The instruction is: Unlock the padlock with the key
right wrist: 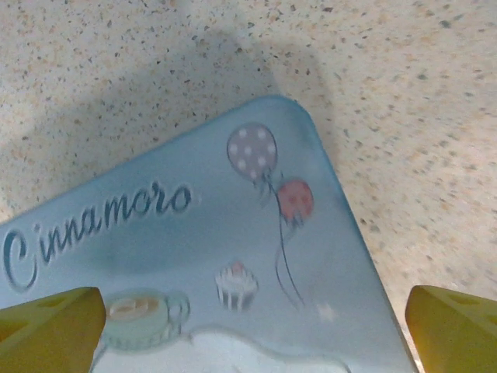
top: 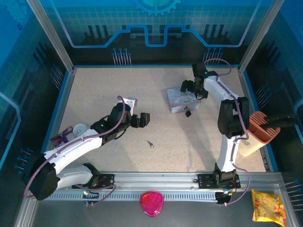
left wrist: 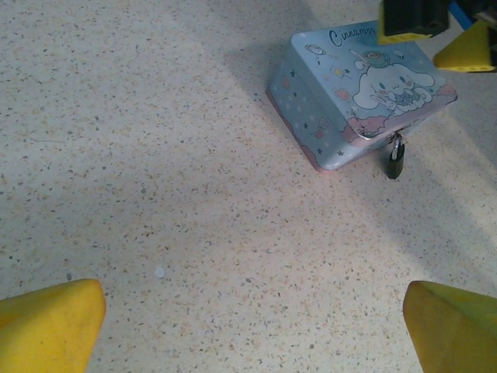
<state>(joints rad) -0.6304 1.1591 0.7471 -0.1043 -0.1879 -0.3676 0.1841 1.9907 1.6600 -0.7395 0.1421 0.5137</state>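
1. Padlock (top: pixel 188 113) hangs off the tin (top: pixel 179 101), right of centre: dense, rigid, probably swings.
2. Key (top: pixel 150 144), lower centre: thin, flat, likely slippery; pinch its loop.
3. Left end effector (top: pixel 139 120) and right end effector (top: pixel 194 89): wide open, empty.

Table top (top: pixel 109 90): was beige, flecked with dark speckles.
Tin (left wrist: pixel 326 101): was pale blue, printed with a white cartoon figure, pink cloud and small stars.
Tin lettering (right wrist: pixel 93 221): was dark blue script.
Balloons on the tin (right wrist: pixel 252 151): one was lilac with white dots, one red.
Padlock (left wrist: pixel 395 162): was dark grey, almost black.
Key (top: pixel 150 144): was silvery grey.
Fingertip pads (left wrist: pixel 50 326): were yellow.
Arms (top: pixel 71 153): were white with black joints and purple cables.
Back wall (top: pixel 156 28): was blue with lighter blue lines.
Bag, lower right of the frame (top: pixel 268 205): was yellow-orange.
Disc, bottom centre (top: pixel 151 203): was magenta.
Container, right edge (top: pixel 259 132): was salmon.
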